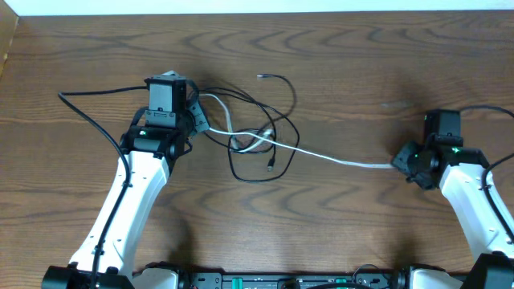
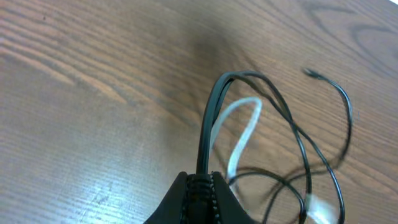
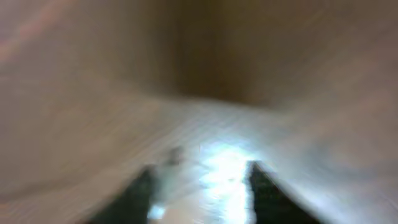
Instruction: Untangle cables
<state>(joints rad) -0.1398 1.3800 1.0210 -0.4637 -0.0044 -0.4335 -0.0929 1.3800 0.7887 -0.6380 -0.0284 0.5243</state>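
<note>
Both cables are thin, light and very soft. They will bend and slide over each other easily, and a hard pull could tighten the crossings instead of opening them. A safe place to hold each one is probably on a bare, straight part or close to a plug, away from the knot.

The tangle lies on the desk (image 1: 361,64) left of its centre, about midway between the far and the near edge. The black cable (image 2: 208,118) makes several loose loops there, so it has no single long axis. Its free plug end (image 1: 261,76) points toward the near edge. The white cable (image 1: 337,159) has a clear axis: after a small loop in the tangle it runs nearly straight toward the right edge, coming slightly nearer to the near edge.

The left gripper (image 2: 200,183) is closed on a doubled strand of the black cable at the left side of the tangle. The right gripper (image 3: 199,186) is at the right end of the white cable. Its wrist view is very blurred, but the fingers stand apart, so it seems open. Whether the white cable lies between them cannot be seen.
</note>
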